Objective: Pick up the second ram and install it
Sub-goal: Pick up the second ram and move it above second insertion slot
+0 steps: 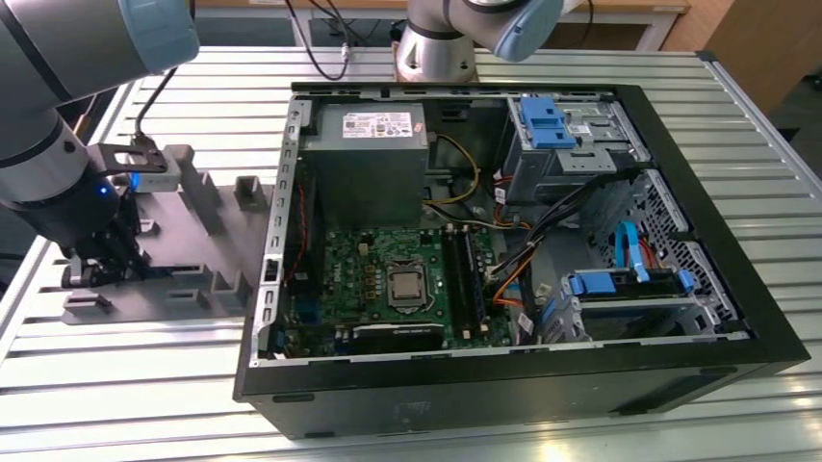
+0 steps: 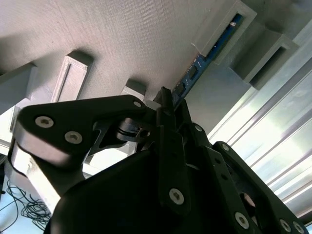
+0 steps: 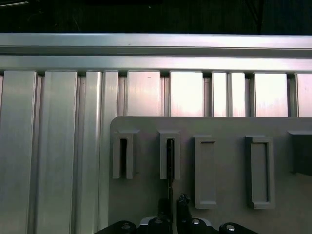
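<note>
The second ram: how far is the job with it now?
Done: the gripper is at the grey tray. In hand: it sits at the second ram, which stands edge-up in a tray slot. Left: it is not yet lifted, nor in the motherboard.

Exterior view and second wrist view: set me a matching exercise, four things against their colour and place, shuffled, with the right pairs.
Things:
1. second ram
2. motherboard
3. tray
4. computer case

Descriptions:
A. grey, on the slatted table, at the exterior view's left of the case
B. black, lying open
C. blue, set in a slot of the tray
D. green, inside the case

Pairs: 1-C; 2-D; 3-A; 4-B
</note>
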### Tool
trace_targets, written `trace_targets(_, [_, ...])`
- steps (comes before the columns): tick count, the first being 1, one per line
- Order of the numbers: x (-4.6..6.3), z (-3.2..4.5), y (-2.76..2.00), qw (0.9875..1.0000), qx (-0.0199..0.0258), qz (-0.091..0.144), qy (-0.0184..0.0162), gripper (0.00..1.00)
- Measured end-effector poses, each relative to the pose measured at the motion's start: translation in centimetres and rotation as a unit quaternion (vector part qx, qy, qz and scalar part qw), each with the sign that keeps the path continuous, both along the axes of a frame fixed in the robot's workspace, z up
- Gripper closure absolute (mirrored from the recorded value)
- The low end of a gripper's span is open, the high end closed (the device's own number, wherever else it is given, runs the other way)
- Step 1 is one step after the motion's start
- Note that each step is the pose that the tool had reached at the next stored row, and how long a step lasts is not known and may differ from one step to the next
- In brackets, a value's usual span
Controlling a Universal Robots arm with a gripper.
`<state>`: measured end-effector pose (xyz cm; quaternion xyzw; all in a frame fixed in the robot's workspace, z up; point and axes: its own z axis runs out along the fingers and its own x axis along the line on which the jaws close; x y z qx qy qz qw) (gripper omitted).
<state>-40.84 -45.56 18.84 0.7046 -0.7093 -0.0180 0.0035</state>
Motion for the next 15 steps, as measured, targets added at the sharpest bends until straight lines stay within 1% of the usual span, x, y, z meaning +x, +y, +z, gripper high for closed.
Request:
trace_targets(4, [0.00,0.00,0.00,1.0000,0.0000,0.000,0.0000,0.81])
trace_targets(5, [0.00,0.00,0.00,1.0000,0.0000,0.000,0.0000,0.86])
trace_targets(11, [0.00,-0.01,0.00,1.0000,0.0000,0.000,0.0000,0.86])
trace_targets(15, [0.00,-0.02,-0.02,1.0000,-0.0013,0.000,0.0000,0.86])
